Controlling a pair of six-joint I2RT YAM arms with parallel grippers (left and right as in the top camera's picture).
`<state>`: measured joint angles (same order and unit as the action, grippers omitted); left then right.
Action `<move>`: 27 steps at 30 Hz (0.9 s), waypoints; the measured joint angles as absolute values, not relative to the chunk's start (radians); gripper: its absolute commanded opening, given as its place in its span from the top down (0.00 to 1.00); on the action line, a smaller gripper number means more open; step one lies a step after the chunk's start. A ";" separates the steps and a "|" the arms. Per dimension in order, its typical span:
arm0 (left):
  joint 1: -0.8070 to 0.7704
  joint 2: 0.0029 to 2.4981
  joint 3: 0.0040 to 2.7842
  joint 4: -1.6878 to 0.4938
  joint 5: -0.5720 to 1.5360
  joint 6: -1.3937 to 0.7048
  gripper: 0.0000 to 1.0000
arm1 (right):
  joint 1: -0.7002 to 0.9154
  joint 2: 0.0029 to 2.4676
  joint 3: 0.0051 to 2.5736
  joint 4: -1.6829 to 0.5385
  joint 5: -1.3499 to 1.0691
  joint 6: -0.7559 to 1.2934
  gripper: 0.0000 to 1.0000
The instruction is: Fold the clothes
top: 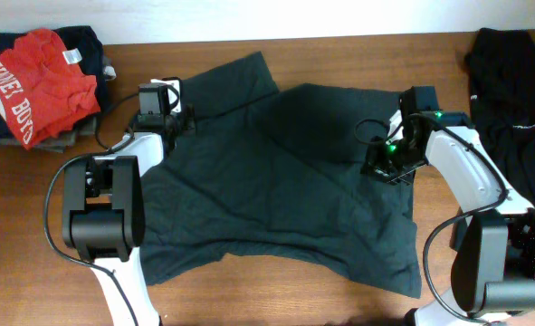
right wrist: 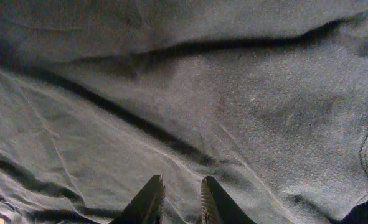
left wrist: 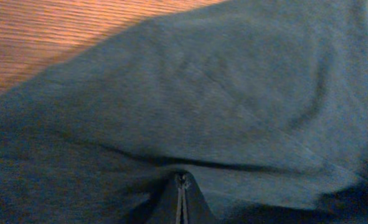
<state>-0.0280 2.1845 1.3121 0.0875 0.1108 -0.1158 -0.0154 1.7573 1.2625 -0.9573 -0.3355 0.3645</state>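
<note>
A dark grey-green T-shirt (top: 276, 181) of soft, matte knit lies spread and rumpled across the middle of a wood-grain table (top: 276, 303), its cloth crossed by long diagonal creases and one sleeve pointing up and away from the arm bases.

At the shirt's upper left corner the left gripper (top: 163, 116) reaches down onto the cloth beside that sleeve, with the white forearm running back along the shirt's left edge. Only the left wrist camera shows its grip. There the left gripper (left wrist: 181, 200) has its two dark fingers pressed flat together, and a ridge of fabric appears to be pinched at their tips, though the blur makes this hard to confirm. The same view shows a wedge of striped orange wood beyond the shirt's edge.

On the shirt's right side the right gripper (top: 385, 163) points down at the cloth from a bent white arm. From the right wrist camera, the right gripper (right wrist: 179, 202) holds its ribbed black fingers a narrow gap apart above wrinkled fabric, with nothing between them. That close view also picks out a line of stitching (right wrist: 365, 130), which is lost from overhead.

Only the overhead camera takes in the other clothes. A red shirt (top: 36, 81) with white lettering tops a stack beyond the T-shirt's upper left, and a black garment (top: 511, 81) lies to its upper right.
</note>
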 measured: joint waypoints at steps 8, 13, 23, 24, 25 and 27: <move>0.070 2.186 1.312 0.093 0.052 -0.116 0.99 | -0.015 1.757 1.262 -0.974 -0.336 0.365 0.75; 0.109 2.186 1.312 0.091 0.056 -0.116 0.99 | -0.015 1.757 1.262 -0.977 -0.338 0.364 0.75; 0.162 2.188 1.325 0.083 0.059 -0.116 0.98 | -0.015 1.757 1.262 -0.981 -0.339 0.364 0.74; 0.172 2.190 1.332 0.074 0.059 -0.116 0.98 | -0.015 1.757 1.262 -0.980 -0.339 0.364 0.74; 0.179 2.191 1.338 0.070 0.059 -0.116 0.98 | -0.015 1.757 1.262 -0.979 -0.339 0.364 0.74; 0.197 2.197 1.365 0.050 0.058 -0.116 0.98 | -0.015 1.757 1.262 -0.962 -0.337 0.364 0.74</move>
<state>0.1970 2.1971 1.3651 0.0498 0.0578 -0.1158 -0.0154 1.7573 1.2625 -0.9619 -0.3370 0.3641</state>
